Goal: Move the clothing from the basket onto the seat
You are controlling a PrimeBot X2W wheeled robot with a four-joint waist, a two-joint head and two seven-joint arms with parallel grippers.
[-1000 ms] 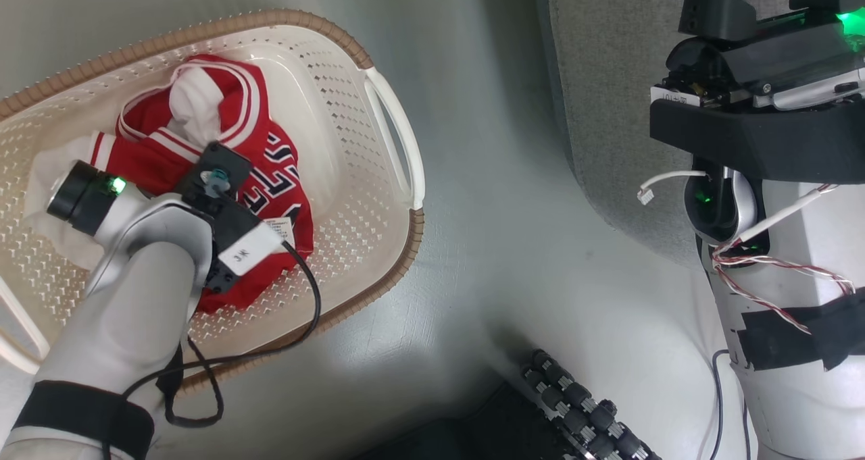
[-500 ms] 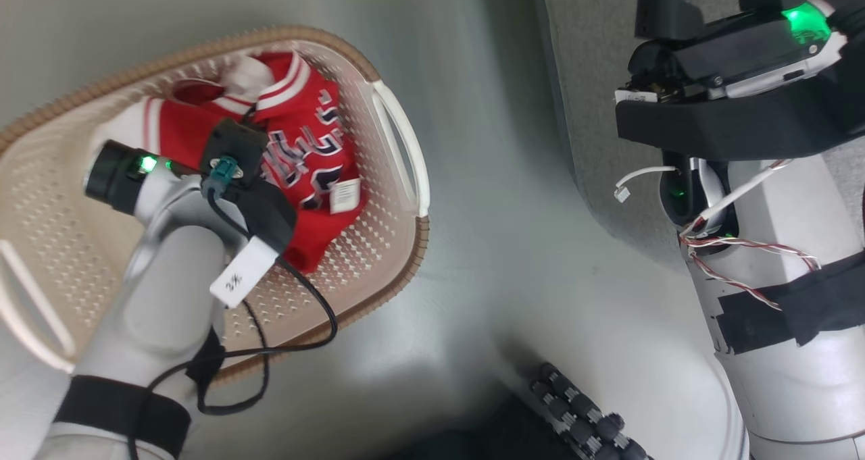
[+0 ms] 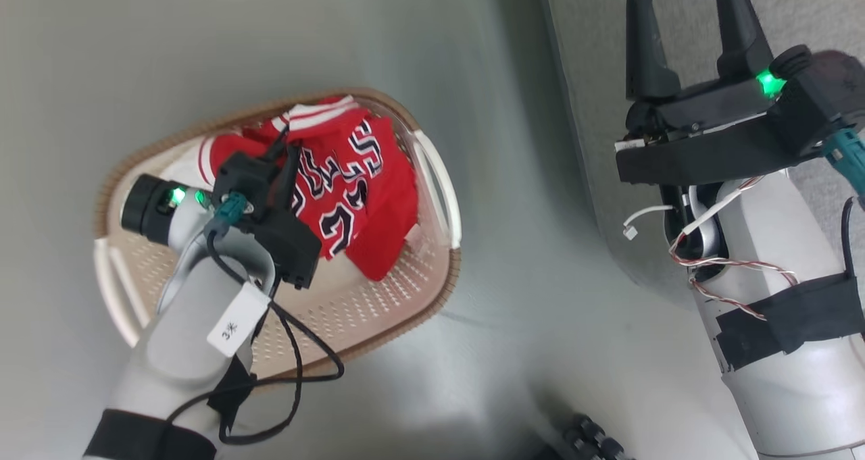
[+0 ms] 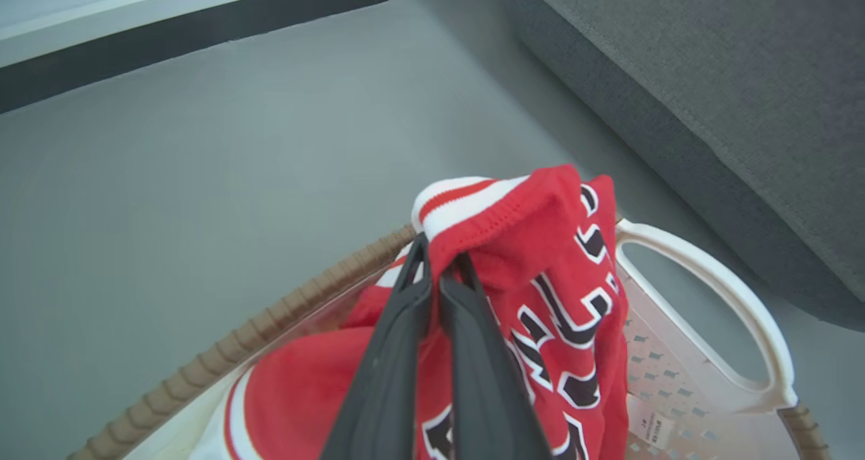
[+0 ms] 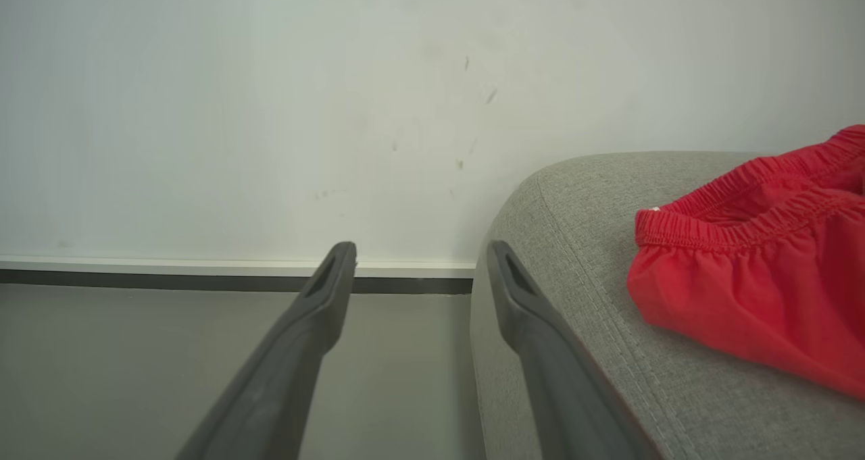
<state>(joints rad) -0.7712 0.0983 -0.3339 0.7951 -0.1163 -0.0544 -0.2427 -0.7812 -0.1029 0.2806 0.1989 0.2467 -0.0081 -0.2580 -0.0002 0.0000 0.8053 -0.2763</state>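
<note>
**Seat.** The seat (image 3: 588, 75) stands apart from the basket (image 3: 436, 196), on the robot's right of it, with a strip of floor (image 3: 513, 176) between. The carry must cross that gap, so a loss of hold there would put the garment on the floor.

**Basket.** It rests on the floor and looks light. If cloth catches on its perforated wall or side handle during the lift, the basket is likely to drag or tip.

**Jersey.** The jersey (image 4: 561, 271) hangs above the basket's rim, and its lower folds are inside the basket. It is not clear of the wall, and a sideways move before further lift would probably snag it.

**Red garment.** A red garment (image 5: 757, 271) lies on the seat, well apart from the basket. It sits near the rounded edge, and a careless placement beside it could push it off.

**Left gripper.** The left gripper (image 4: 436, 257), above the basket, has its jaws clenched on the jersey's striped collar trim. Only a small bunch of cloth at the tips is held, so a quick swing may pull it free.

**Right gripper.** The right gripper (image 5: 419, 257), well apart from the basket by the seat's edge, has its jaws spread and empty. It may obstruct the incoming arm.

**Label.** A white label (image 4: 642, 423) at the hem lies close to the basket's wall and could hook a perforation.
</note>
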